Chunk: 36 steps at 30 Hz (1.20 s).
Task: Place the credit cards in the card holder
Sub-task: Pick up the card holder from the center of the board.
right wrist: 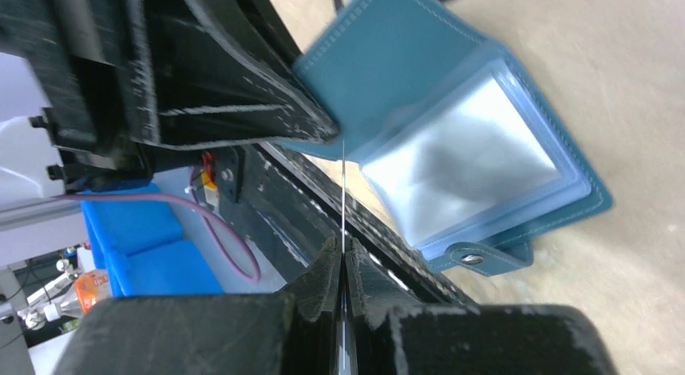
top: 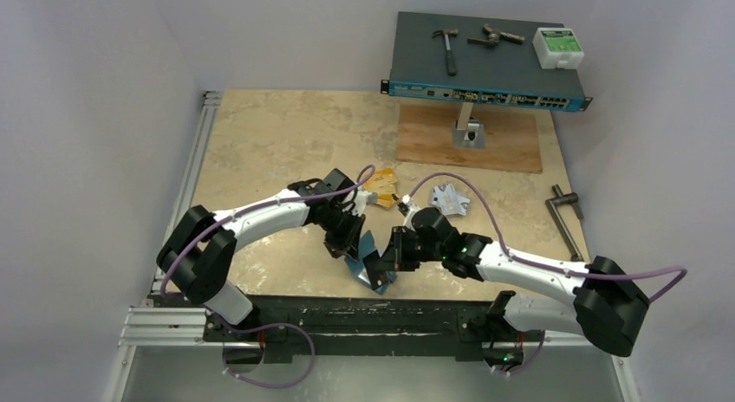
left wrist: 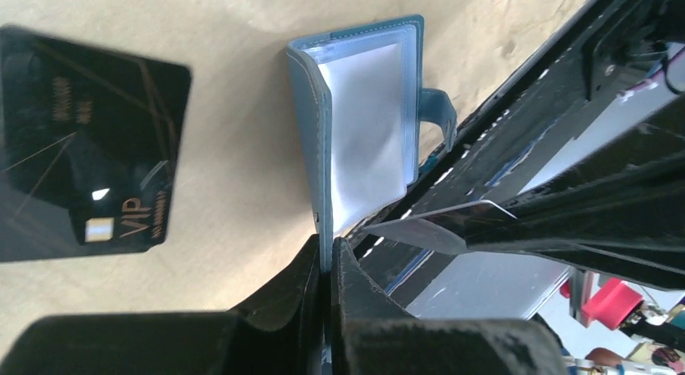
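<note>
Bracing low at six o'clock edge of table point(top: 286, 142). Left gripper point(left wrist: 327, 254) clamped tight on cover of blue wallet point(left wrist: 363, 108), propping it open and upright so clear pocket faces partner. Right gripper point(right wrist: 342, 258) pinched on thin black card point(right wrist: 343, 199), edge-on, tip aimed at pocket mouth, not yet in. Orange stack point(top: 381, 187) at twelve o'clock of wallet, silver stack point(top: 451, 198) at two. Black card point(left wrist: 81, 149) flat on table, waiting.

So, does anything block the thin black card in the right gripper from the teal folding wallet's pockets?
Nothing visible does. The thin black plastic card points straight at the teal leather-like wallet's clear pockets; the left gripper pinches its cover.
</note>
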Each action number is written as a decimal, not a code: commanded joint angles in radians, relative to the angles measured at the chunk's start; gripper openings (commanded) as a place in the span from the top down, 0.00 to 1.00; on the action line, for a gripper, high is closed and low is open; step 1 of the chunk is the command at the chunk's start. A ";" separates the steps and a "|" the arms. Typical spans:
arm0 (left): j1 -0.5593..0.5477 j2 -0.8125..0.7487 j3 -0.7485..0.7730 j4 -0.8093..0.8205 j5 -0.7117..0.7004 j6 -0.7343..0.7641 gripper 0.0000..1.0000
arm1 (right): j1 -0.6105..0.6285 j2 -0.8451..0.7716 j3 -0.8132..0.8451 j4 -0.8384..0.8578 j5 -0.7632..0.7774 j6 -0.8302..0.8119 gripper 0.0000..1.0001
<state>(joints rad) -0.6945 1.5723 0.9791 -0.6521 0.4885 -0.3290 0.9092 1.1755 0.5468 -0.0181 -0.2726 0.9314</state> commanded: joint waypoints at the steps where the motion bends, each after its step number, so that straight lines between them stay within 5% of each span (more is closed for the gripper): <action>1: -0.023 0.025 0.025 0.119 0.032 -0.139 1.00 | 0.003 -0.085 -0.077 -0.063 0.031 0.048 1.00; 13: -0.023 0.049 -0.008 0.162 0.011 -0.152 1.00 | 0.003 -0.285 -0.246 -0.153 0.027 0.138 1.00; 36: -0.025 0.034 -0.019 0.164 0.012 -0.123 0.99 | 0.000 -0.284 -0.259 -0.069 0.035 0.164 1.00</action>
<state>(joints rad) -0.7204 1.6192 0.9665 -0.5098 0.4904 -0.4603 0.9096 0.9268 0.2859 -0.1043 -0.2520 1.0855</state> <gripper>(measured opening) 0.021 0.005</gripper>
